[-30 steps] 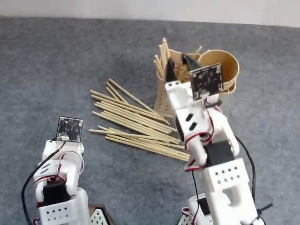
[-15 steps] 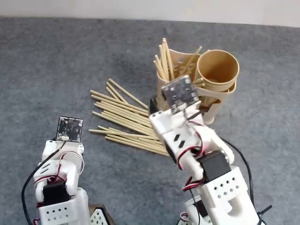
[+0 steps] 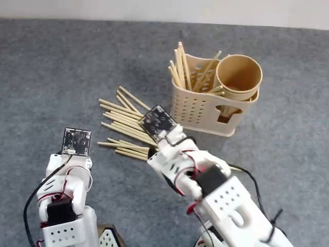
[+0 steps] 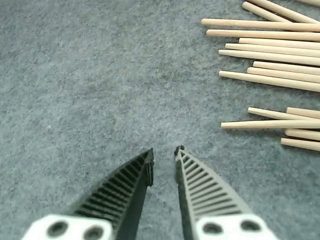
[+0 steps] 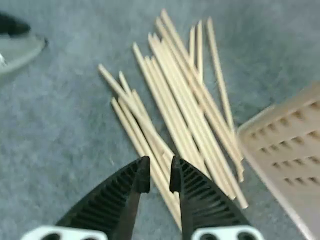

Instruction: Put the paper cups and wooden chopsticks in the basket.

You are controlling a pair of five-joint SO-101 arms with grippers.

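Loose wooden chopsticks (image 3: 126, 126) lie in a fan on the grey carpet, left of the beige basket (image 3: 205, 113). Inside the basket stand a paper cup (image 3: 239, 77) and several chopsticks (image 3: 185, 67). My right arm (image 3: 177, 162) leans over the near end of the pile. Its right gripper (image 5: 159, 165) hangs just above the chopsticks (image 5: 175, 120), jaws nearly together with nothing between them. My left gripper (image 4: 164, 151) hovers over bare carpet beside the chopstick ends (image 4: 265, 75), jaws close together and holding nothing.
My left arm (image 3: 69, 175) rests at the front left. Grey carpet (image 3: 61, 72) stretches to the left and behind the pile. A corner of the basket (image 5: 285, 145) lies close to the right gripper, and part of the other arm (image 5: 17, 42) shows farther off.
My right arm swung from above the basket down and left to the loose pile. Its fingers, spread over the basket a second ago, have come together. The left arm stayed still.
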